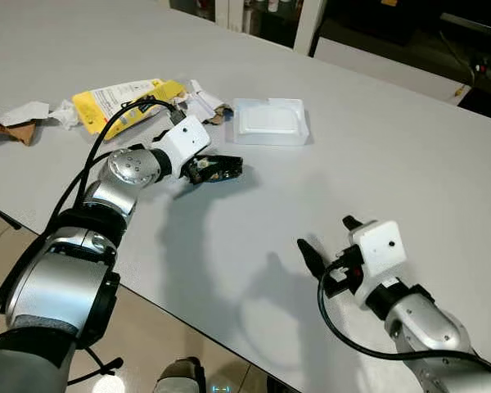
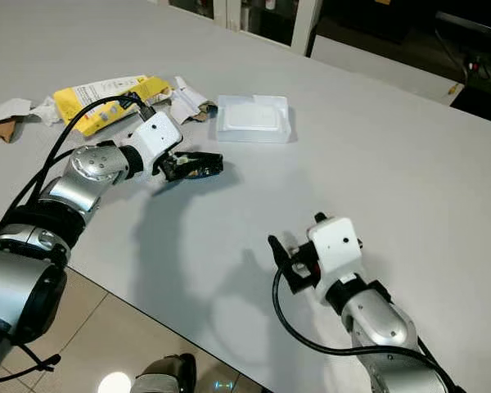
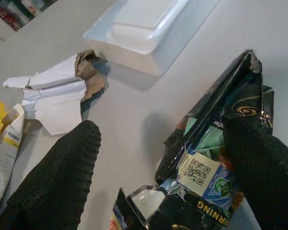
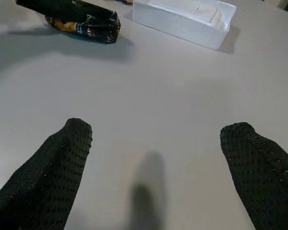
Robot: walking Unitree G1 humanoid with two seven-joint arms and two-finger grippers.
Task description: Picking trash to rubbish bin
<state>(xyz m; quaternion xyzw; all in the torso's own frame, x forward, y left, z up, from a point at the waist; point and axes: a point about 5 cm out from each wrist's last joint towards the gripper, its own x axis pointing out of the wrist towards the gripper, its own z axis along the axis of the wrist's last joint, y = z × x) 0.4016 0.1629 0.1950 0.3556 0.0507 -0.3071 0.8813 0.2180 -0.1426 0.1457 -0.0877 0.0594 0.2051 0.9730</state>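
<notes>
black snack wrapper [image 3: 209,163] | QR label, "…RNING" | left tool [image 3: 173,158] spread around it; right tool [image 4: 156,177] spread

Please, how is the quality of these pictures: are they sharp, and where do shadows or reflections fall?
Left eye view: sharp; both arms cast soft shadows on the grey table. Left wrist view: the crumpled black snack wrapper is sharp, with glare on its foil; the near black fingers look blurred. Right wrist view: a faint shadow between the right gripper fingers.
</notes>
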